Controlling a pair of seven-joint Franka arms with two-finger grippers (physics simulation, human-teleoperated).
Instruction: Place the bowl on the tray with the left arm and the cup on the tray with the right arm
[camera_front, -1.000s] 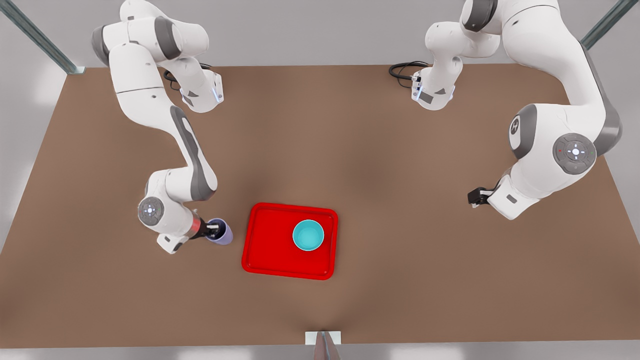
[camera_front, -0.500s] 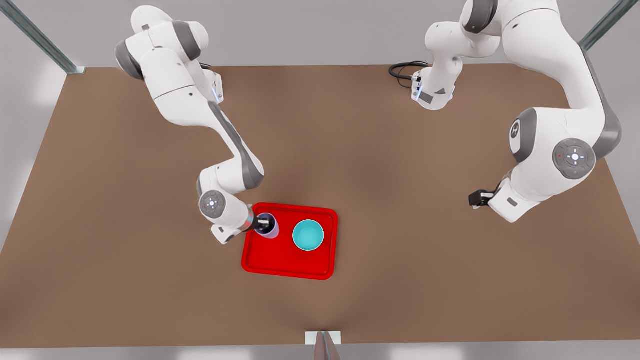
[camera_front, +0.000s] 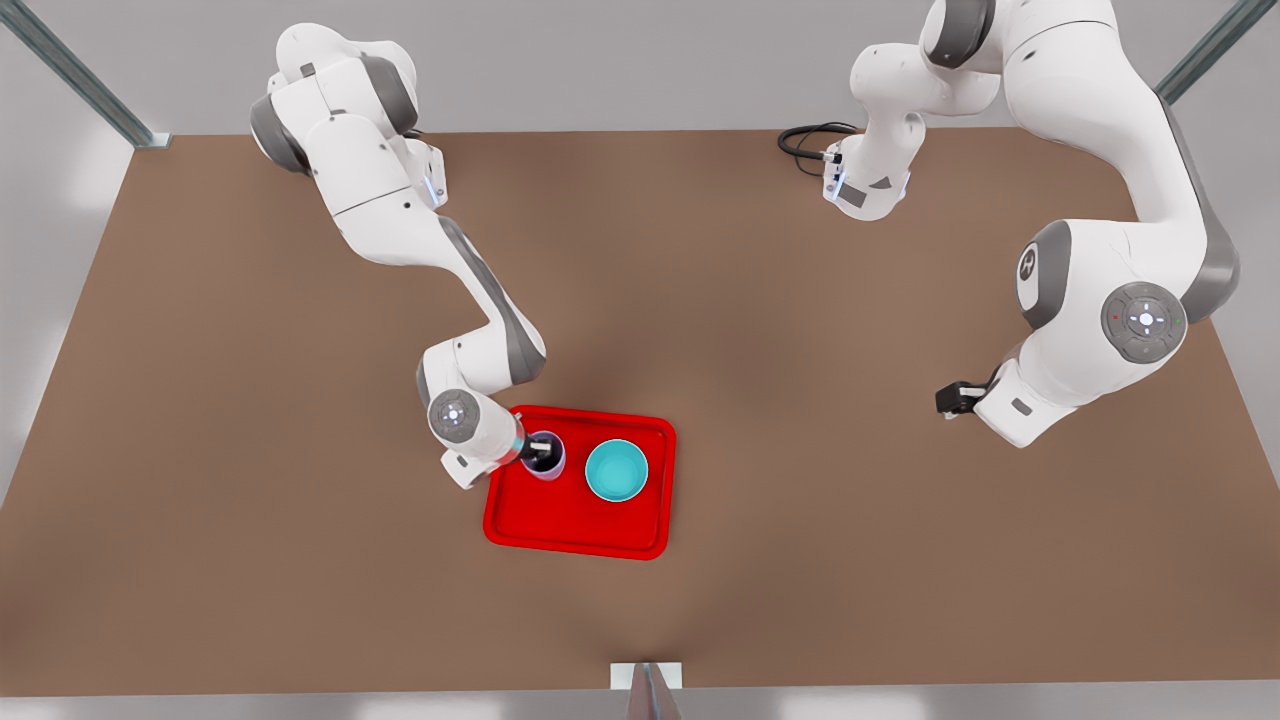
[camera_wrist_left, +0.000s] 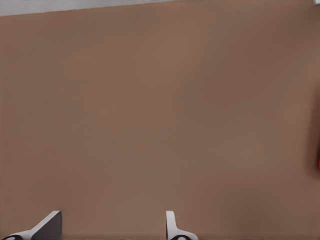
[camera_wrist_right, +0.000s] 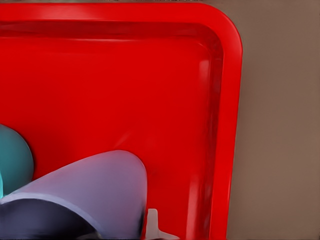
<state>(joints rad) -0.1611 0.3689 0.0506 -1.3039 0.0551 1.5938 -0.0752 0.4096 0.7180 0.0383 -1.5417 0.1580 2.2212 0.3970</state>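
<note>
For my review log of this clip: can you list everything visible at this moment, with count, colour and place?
tray: one, bright red, on the table, near its front middle.
bowl: one, turquoise, on the tray's half toward the front view's right.
cup: one, lavender, over the tray's half toward the front view's left, gripped at its rim.
table: one, brown.
cable: one, black, coiled at the table's far edge.
right gripper: one, shut on the cup's rim.
left gripper: one, open, waiting above bare table toward the front view's right.

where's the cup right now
In the front view the cup is over the tray's left part, beside the bowl, held by the right gripper.
</note>
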